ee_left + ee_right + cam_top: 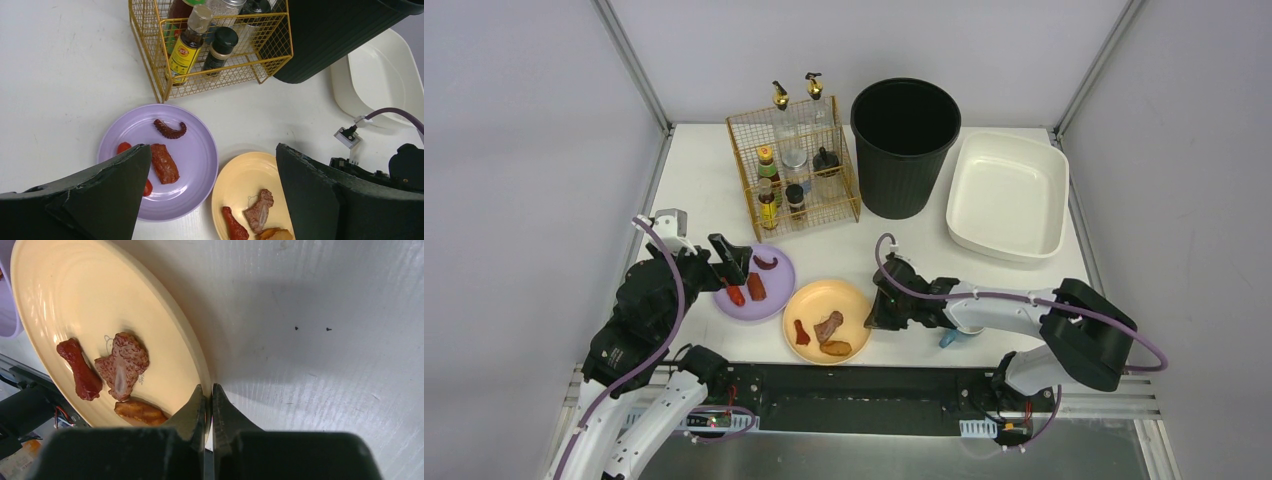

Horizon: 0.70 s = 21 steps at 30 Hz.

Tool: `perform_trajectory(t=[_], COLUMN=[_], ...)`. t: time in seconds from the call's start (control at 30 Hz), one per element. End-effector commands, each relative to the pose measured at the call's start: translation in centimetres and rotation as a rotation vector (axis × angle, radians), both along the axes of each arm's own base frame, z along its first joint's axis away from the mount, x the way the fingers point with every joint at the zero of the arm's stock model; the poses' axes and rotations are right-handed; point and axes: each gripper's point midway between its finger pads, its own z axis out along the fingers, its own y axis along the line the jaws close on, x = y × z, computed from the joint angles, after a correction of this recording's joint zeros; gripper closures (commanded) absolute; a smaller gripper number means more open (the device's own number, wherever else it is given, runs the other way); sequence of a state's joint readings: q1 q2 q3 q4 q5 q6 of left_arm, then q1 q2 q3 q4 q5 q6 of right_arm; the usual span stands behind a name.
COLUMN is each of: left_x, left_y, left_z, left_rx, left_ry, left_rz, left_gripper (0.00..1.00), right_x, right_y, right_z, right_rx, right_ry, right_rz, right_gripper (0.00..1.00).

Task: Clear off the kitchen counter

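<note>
- Evidently the right tool [206, 391] is clenched on the right rim of the yellow plate [100, 285]. One finger lies over the lip and the other under it, a thin pinch that suits a shallow dish lying flat.
- That plate is smooth and glossy with a gently raised edge. It carries a dark red drumstick-shaped piece [80, 370], a brown slice with a pale centre [122, 362] and a golden fried bit [140, 412], so I judge it needs to be lifted level.
- The left tool [212, 150] is released, its jaws spread wide above the purple plate [195, 145], holding still, probably waiting.
- On the purple plate lie a curled tentacle [170, 130], a reddish-brown strip [165, 162] and small red bits partly hidden by the left finger.
- Both plates rest on the counter [694, 190], a flat matte white top stretching from the arms' bases to the back wall.
- Further back stand a gold wire rack [794, 165] of bottles, a ribbed black bin [904, 145] and a white tub [1009, 195] with rounded walls, the likely places for scraps and dishes.
</note>
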<state>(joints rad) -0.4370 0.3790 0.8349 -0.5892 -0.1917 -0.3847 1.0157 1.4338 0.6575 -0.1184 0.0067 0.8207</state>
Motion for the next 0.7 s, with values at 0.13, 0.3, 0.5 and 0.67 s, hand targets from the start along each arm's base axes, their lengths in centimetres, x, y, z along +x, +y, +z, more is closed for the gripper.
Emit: perform_trajectory(t=[0.13,0.3,0.5,0.67], left_x=[0.0,-0.1,-0.2,-0.2], left_y=[0.2,0.5,0.7,0.8], left_z=[0.0,0.0,0.1,0.2], left_rx=[0.009,0.008,0.008,0.005], left_ry=[-0.004,-0.010,-0.016,-0.020], left_rz=[0.005,0.018,0.027,0.030], left_gripper=[0.00,0.00,0.00,0.00], right_x=[0.9,1.1,1.6,2.1], right_y=[0.0,-0.8,-1.6,-2.3], right_z=[2.0,4.4,7.8,10.8], right_rx=[0.018,0.012,0.044,0.074], right_ry=[-0.061,-0.111,-0.162,-0.188], right_rz=[-0.012,0.003,-0.006,-0.012], right_gripper=[1.00,1.00,1.00,1.00])
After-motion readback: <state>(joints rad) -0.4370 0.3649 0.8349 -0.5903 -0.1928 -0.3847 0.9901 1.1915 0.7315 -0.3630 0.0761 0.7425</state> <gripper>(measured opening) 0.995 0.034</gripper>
